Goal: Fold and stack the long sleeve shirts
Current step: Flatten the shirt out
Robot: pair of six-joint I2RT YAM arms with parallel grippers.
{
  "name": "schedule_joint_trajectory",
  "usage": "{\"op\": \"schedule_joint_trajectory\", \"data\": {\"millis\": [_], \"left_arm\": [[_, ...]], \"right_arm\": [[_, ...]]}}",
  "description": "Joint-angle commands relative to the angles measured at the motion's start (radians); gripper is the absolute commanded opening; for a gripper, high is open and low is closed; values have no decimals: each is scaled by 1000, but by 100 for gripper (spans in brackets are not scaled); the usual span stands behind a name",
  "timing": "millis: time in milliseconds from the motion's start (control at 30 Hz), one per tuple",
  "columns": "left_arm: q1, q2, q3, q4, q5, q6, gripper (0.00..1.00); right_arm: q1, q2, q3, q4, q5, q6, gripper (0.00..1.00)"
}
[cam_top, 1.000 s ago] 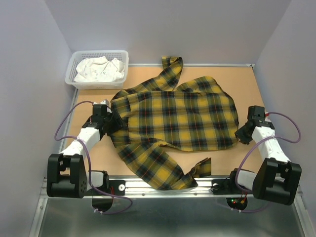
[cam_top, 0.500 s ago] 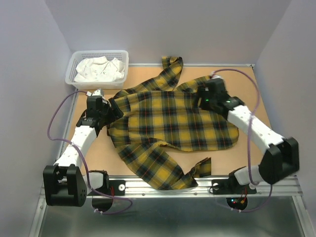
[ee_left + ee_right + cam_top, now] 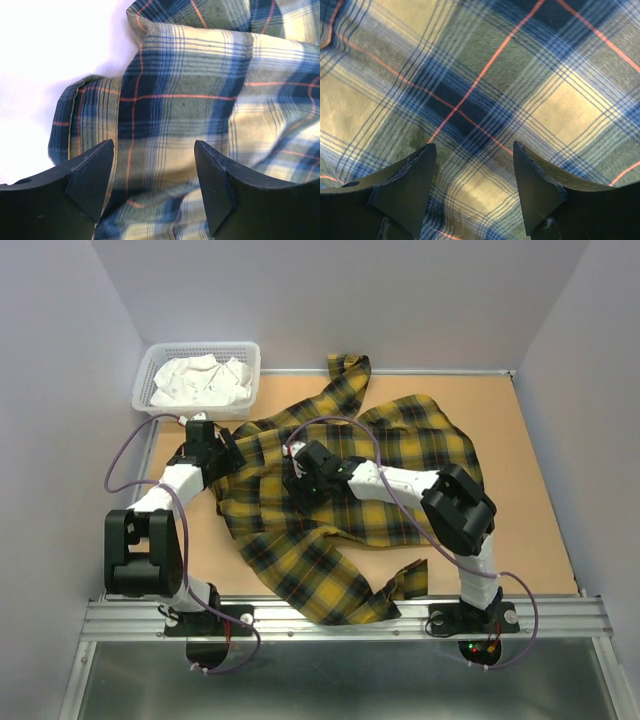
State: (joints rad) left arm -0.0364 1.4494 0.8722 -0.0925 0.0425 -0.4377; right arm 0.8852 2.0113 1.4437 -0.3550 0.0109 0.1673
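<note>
Flannel shirt [image 3: 440, 450]: spread rumpled on bench [image 3: 525, 420] | handling: soft, light, limp | hold: pinch hem or shoulder edge | left jaws spread at its left edge | right jaws spread over mid-body

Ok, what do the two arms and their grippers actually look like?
The left arm and right arm have white links, bulky black joint housings and looping purple cables. The left gripper and right gripper each have two matte black, wedge-shaped fingers.
</note>
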Motion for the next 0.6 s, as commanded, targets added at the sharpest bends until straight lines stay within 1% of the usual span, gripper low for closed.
{"op": "schedule_joint_trajectory", "data": {"millis": [0,133,167,300,400,500,533,567], "left_arm": [[6,46,59,48,-29,4,76],[6,77,51,57,-27,-6,76],[6,83,41,57,-24,-12,76],[6,91,4,71,-13,-25,76],[6,94,-24,79,0,-35,76],[6,95,-45,83,2,-33,76],[6,95,-48,82,0,-33,76],[6,94,-58,82,0,-30,76]], "right_arm": [[14,-23,-11,39,-46,-86,68],[15,-121,-153,24,-78,-91,69],[15,-140,-214,15,-83,-86,69],[14,-213,-342,-33,-103,-84,70],[15,-264,-428,-51,-91,-77,71],[15,-296,-470,-94,-83,-65,71],[14,-296,-464,-104,-65,-54,73],[15,-296,-456,-158,-65,-51,73]]}}
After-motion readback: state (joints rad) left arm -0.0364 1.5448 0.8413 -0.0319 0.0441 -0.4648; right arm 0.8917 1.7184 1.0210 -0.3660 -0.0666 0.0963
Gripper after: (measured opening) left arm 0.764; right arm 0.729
